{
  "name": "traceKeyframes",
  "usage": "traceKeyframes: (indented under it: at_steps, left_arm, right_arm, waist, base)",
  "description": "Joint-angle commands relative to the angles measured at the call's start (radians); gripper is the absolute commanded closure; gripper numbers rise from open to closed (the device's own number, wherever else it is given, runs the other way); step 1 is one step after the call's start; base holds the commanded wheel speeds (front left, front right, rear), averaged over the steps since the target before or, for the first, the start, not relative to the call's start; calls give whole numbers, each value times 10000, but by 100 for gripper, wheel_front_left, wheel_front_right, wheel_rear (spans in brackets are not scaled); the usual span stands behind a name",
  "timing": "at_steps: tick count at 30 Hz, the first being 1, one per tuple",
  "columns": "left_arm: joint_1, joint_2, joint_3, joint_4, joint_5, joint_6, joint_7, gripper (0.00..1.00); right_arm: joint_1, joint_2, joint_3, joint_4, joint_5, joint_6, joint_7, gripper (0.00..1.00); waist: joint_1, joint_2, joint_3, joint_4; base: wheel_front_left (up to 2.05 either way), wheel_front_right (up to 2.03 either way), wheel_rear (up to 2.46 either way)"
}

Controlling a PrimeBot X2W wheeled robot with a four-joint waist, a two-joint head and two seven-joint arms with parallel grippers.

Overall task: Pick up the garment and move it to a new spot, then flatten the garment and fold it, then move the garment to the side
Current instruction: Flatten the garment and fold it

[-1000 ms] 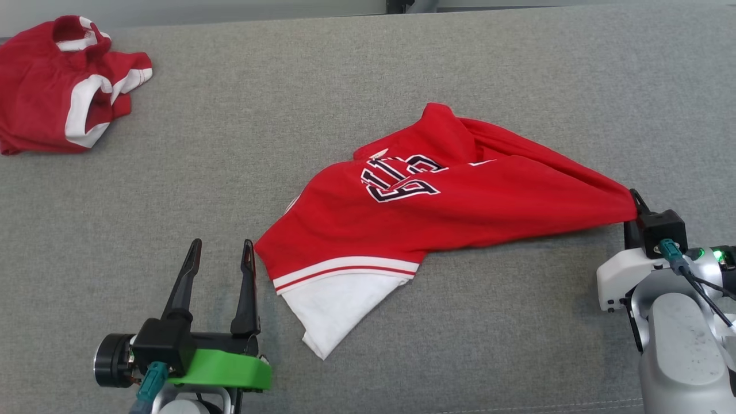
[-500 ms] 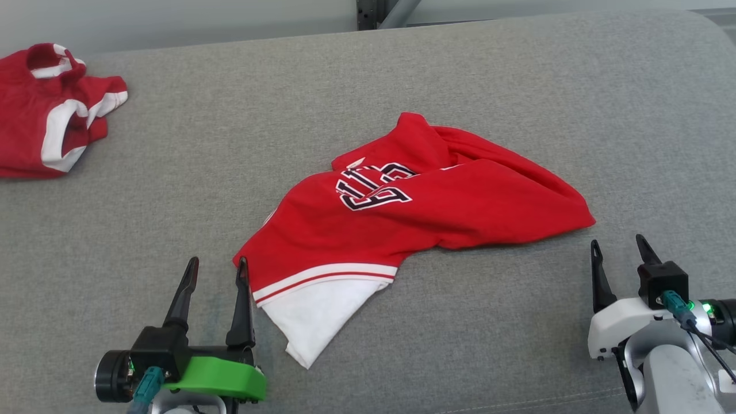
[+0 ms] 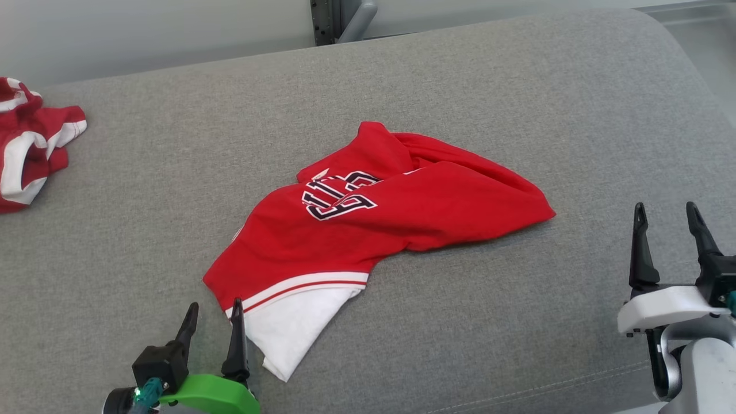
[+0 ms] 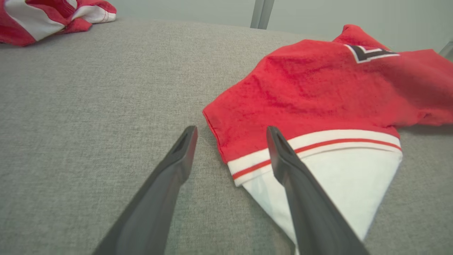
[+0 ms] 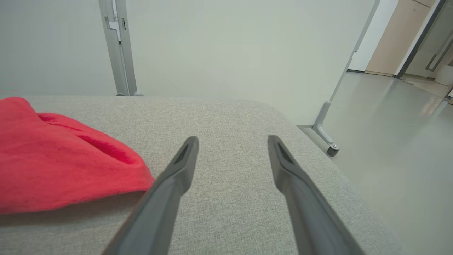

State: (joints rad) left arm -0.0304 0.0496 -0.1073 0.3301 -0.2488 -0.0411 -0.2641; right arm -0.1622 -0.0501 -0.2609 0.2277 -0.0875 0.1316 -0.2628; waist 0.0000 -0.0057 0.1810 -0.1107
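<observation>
As it lies, garment (image 3: 379,224) diagonal, hem (image 3: 296,319) near-left

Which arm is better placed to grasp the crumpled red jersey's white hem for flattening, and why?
Probably left. The left gripper, open, sits at the white-hemmed corner of the crumpled red jersey, one fingertip overlapping the fabric in its wrist view. The right gripper, also open, stands apart from the other end.

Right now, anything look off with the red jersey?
Yes: the red jersey lies bunched and twisted, not flat; its number is creased and white fabric sticks out past the hem near the left gripper.
</observation>
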Motion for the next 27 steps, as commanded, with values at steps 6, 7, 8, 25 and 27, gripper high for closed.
traceKeyframes:
  at_steps: [6,7,8,25,27]
  left_arm:
    - [-718,19,111,1421,-226,-120,1,0]
    - [-815,19,137,1557,-241,-127,0,0]
    - [-923,19,162,1689,-249,-142,0,0]
    - [-1705,24,199,1598,426,-435,2,100]
    - [-1471,21,270,950,572,-450,2,100]
  right_arm:
    - [95,-12,10,-828,135,-17,-37,0]
    - [101,-12,1,-902,139,-17,-37,0]
    - [111,-12,-9,-963,138,-17,-37,0]
    - [140,-11,-80,-1218,312,-17,-37,0]
    - [189,-11,-74,-1219,330,-17,-37,0]
  waist:
    - [0,57,50,-168]
    - [0,57,72,-187]
    - [0,57,92,-203]
    - [0,57,145,-181]
    - [0,57,74,-119]
  base:
    - [0,0,0]
    - [0,0,0]
    - [0,0,0]
    - [0,0,0]
    - [0,0,0]
